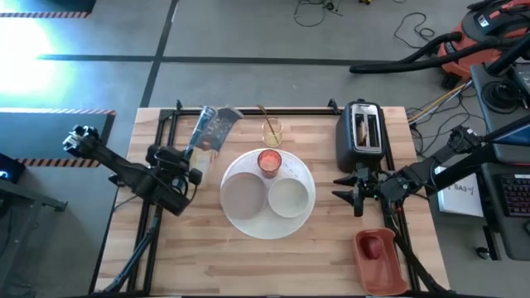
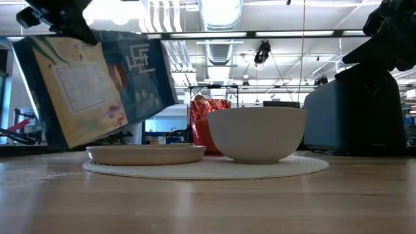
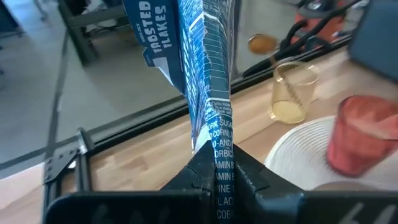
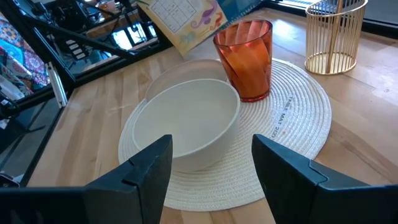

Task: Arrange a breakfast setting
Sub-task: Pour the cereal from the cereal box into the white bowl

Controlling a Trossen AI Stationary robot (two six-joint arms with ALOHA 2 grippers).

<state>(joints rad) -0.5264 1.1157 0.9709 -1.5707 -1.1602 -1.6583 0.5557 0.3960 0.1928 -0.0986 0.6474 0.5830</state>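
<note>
My left gripper (image 1: pixel 192 157) is shut on a blue Frosted Flakes cereal box (image 1: pixel 212 128), held above the table's far left; the box also shows in the low view (image 2: pixel 97 84). A round woven white mat (image 1: pixel 298 170) carries a shallow white plate (image 1: pixel 244 195), a white bowl (image 1: pixel 288 197) and a red cup (image 1: pixel 269 161). A gold wire holder (image 1: pixel 272 131) with a gold spoon (image 3: pixel 261 42) stands behind the mat. My right gripper (image 4: pixel 211 171) is open and empty, to the right of the bowl (image 4: pixel 186 124). Toast (image 1: pixel 362 128) sticks up in the toaster. A red fruit (image 1: pixel 374 246) lies in a red tray. My left gripper pinches the box between its two fingers (image 3: pixel 249 180), one on each broad face, at the box's narrow printed side (image 3: pixel 219 155) near its lower end. The fingers slant a little down toward the table's far side, along the box. The box is lifted clear and tilted (image 2: pixel 97 84).
A black toaster (image 1: pixel 362 132) stands at the far right. A red tray (image 1: pixel 379 258) sits at the near right corner. Black frame rails (image 1: pixel 161 132) run along the table's left and far edges. Bare wood (image 1: pixel 248 265) lies in front of the mat.
</note>
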